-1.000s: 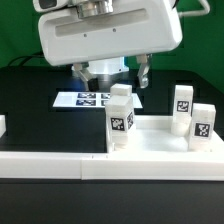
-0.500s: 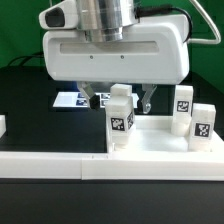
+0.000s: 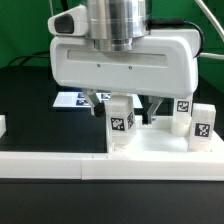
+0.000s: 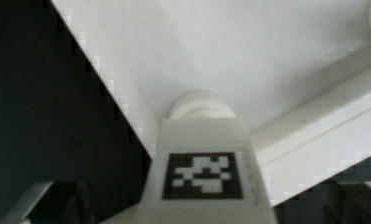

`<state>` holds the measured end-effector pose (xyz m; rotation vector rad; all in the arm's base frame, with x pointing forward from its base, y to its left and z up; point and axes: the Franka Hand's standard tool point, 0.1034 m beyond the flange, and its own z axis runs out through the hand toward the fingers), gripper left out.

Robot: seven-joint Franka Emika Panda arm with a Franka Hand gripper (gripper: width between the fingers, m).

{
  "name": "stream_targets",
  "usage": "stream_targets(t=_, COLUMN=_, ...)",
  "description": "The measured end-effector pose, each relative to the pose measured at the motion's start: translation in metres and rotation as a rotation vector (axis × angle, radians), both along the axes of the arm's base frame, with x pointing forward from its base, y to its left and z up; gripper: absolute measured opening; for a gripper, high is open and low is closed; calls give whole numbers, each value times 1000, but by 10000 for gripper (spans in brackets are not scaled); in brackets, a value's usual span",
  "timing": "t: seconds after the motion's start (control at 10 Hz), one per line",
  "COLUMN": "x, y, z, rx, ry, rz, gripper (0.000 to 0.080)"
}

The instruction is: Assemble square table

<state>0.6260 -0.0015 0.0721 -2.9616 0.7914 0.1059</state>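
gripper (image 3: 126,103) jaws apart, straddling near leg (image 3: 120,122) | leg rigid, light, smooth plastic | grasp its flat sides near top

Black table (image 3: 25,100), w/ marker board (image 3: 72,99), white tabletop (image 3: 160,142), wall strip (image 3: 60,167)

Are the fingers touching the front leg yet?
Apart. In the wrist view, the leg stands centred with dark gaps on both sides before the open fingers.
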Motion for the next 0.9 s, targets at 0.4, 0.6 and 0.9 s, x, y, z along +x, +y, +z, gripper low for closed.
stream_targets(t=0.4, x=0, y=-1, z=0, rx=-9, ry=18, rz=-200, gripper=287)
stream_targets(t=0.6, x=0, y=-1, z=0, rx=-15, ry=31, rz=-340, gripper=287)
stream_targets(t=0.9, x=0, y=0, z=-1, rx=-35, ry=23, rz=-614, gripper=287)
